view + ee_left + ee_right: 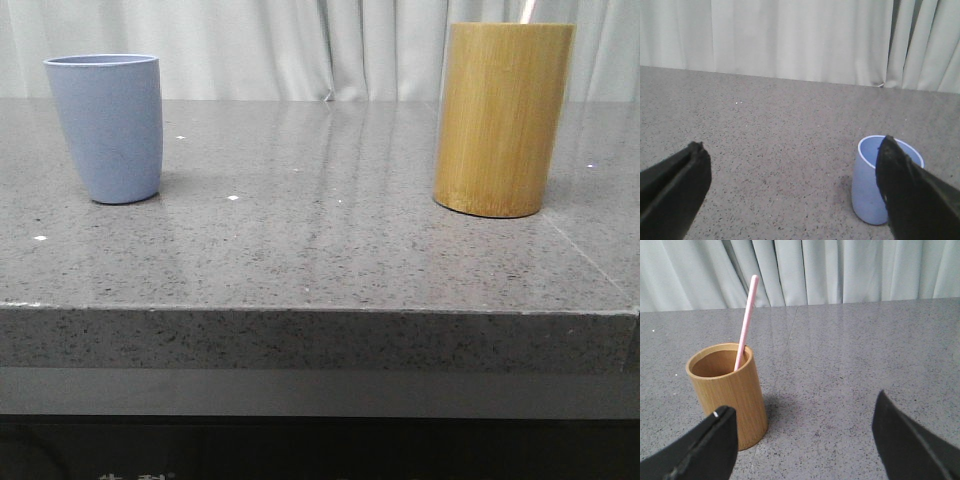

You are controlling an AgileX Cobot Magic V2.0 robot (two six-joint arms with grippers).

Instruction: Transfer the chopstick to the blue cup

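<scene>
The blue cup (108, 125) stands upright on the left of the grey table; in the left wrist view the blue cup (871, 192) sits partly behind one black finger. My left gripper (792, 152) is open above the table with nothing between its fingers. A pale pink chopstick (746, 320) leans inside the bamboo cylinder (730, 392); in the front view only the chopstick's tip (528, 10) pokes above the bamboo cylinder (500, 118) at the right. My right gripper (802, 405) is open, short of the cylinder, holding nothing.
The grey speckled table (320, 240) runs between the two containers, with its front edge (320, 310) close to the camera. White curtains (300, 45) hang behind the far edge.
</scene>
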